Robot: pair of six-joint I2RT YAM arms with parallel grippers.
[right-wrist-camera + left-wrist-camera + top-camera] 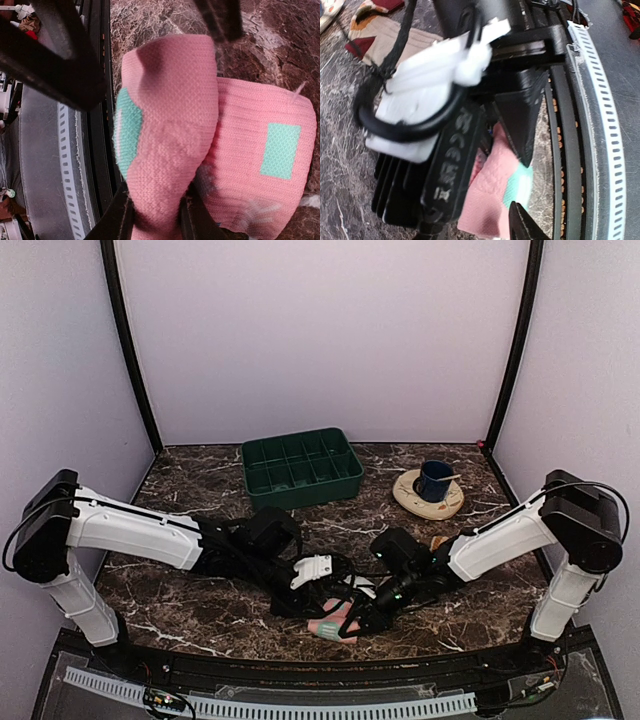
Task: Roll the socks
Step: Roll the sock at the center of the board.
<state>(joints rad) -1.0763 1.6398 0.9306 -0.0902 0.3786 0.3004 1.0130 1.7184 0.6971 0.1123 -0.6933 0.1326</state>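
1. From the top camera, a dark marble table [200,612] carries everything.
2. A soft pink sock with teal patches [333,626] lies in the middle of the table, close to its near edge.
3. The left gripper [328,598] and the right gripper [360,614] meet over the pink sock, one from each side. From up here, nobody can tell how their jaws stand.
4. A small bit of a tan sock with dark red patches [438,540] peeks out just beside the right arm.
5. A green plastic tray with little boxes [305,492] sits at the far edge in the middle. A blue cup [435,480] stands on a round beige plate [412,502] near the far right corner.
6. From the left wrist camera, a big black and white part of the other arm fills the middle. The left gripper's two black fingers [520,120] are spread apart, with the pink sock [487,197] and its teal patch between them.
7. The tan sock [425,42] lies flat on the table farther off, well apart from the pink sock.
8. From the right wrist camera, the pink sock [167,115] is folded into a fat roll. The right gripper's fingers [117,220] pinch the roll's end tight between them.
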